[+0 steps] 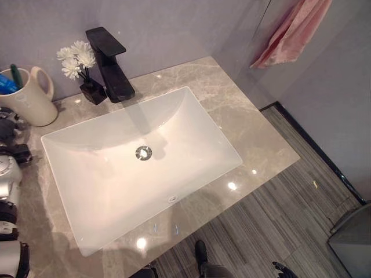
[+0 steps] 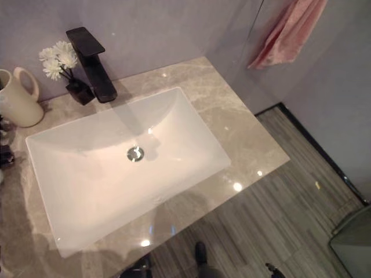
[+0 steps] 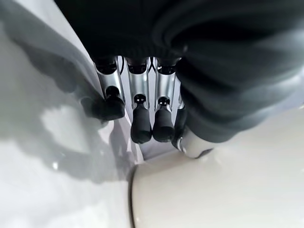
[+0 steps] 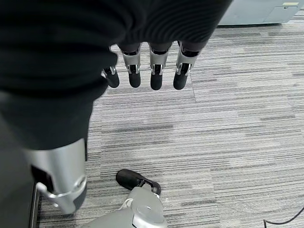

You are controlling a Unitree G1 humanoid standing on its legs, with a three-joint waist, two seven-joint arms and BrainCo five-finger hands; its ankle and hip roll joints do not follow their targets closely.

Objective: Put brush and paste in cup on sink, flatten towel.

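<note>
A cream cup (image 1: 26, 98) stands at the back left corner of the marble counter (image 1: 243, 124), just beside the white basin (image 1: 139, 168), and something blue and something green already poke out of its mouth; I take those for the paste and the brush, though they are too small to be sure. A black tap (image 1: 110, 63) and a small vase of white flowers (image 1: 78, 63) stand along the back edge. The pink towel (image 1: 293, 32) hangs bunched on the wall beyond the counter's right end, well apart from everything else.

The left hand (image 3: 142, 118) hangs close over the counter near the cup, its fingers curled nearly shut and holding nothing. The right hand (image 4: 147, 73) hangs over the striped floor, fingers straight and empty.

So the cup half looks still under way and the towel is what comes next, to my eye. To do it well the robot should turn toward the wall, raise the right hand to the towel's upper part, then stroke downward with flat fingers so the folds spread rather than drag it off its hanger.
</note>
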